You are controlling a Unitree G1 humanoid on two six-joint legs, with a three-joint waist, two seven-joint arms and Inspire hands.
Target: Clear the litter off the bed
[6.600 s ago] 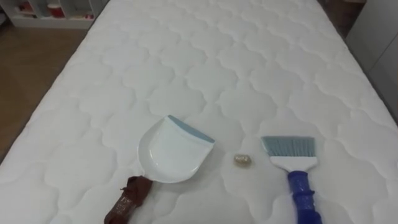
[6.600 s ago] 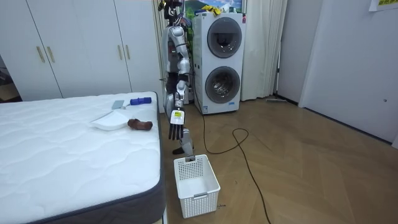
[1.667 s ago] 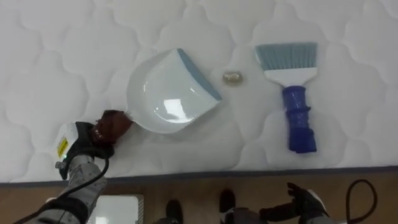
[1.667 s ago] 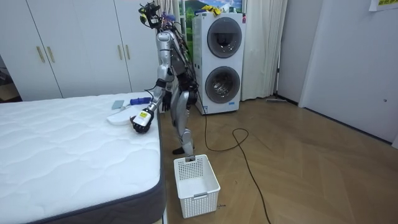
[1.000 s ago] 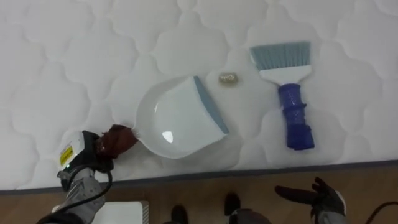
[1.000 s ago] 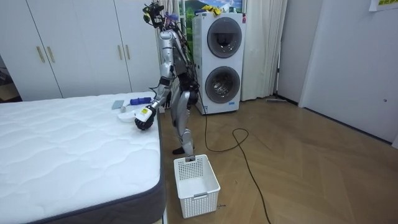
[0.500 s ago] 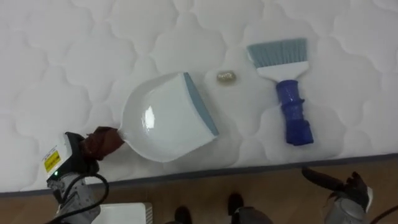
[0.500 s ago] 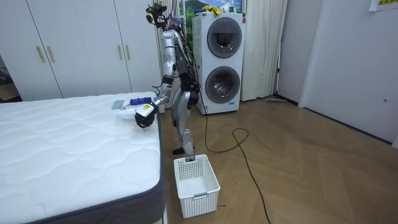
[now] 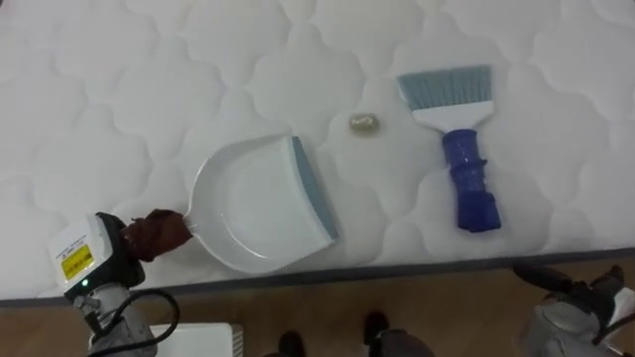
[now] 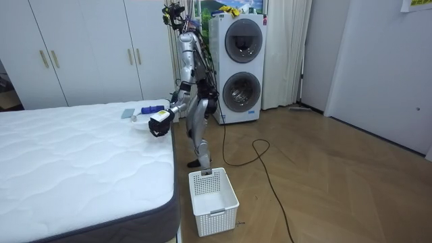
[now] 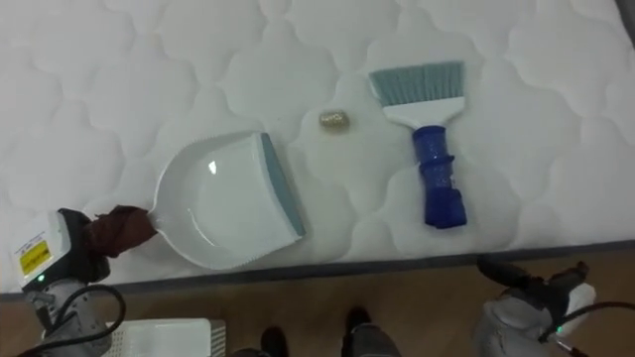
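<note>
Bed (image 9: 149,79) seen with dustpan (image 9: 253,203) gripped at its near edge

The left hand (image 9: 117,258) is seen at the lower left, just off the mattress edge, with its fingers closed round the brown handle (image 9: 157,234) of the dustpan. The pan's round white bowl is over the mattress, just inside the near edge of the bed, and its grey-blue lip is turned to the right. Whether the bowl rests on the quilting or is held just clear of it cannot be told.

Beyond the lip a small tan scrap (image 9: 363,123) is seen lying on the mattress, apart from the pan and near the brush (image 9: 464,149). The brush lies flat, its grey-blue bristles pointed away from the robot, its white head in the middle and its blue handle pointed towards the near edge.

The bed itself is covered by a white mattress quilted in rounded, cloud-like shapes, with a dark band along its side. Apart from the scrap, no marks are seen on the part shown.

The right hand (image 9: 571,293) is held low at the lower right, below the bed edge and over the wooden floor (image 10: 324,182), with its fingers loosely stretched and nothing in them.

In the room view the robot is seen standing at the bed's corner, with a white basket (image 10: 212,200) on the floor near its feet and two stacked washing machines (image 10: 239,64) behind it.
</note>
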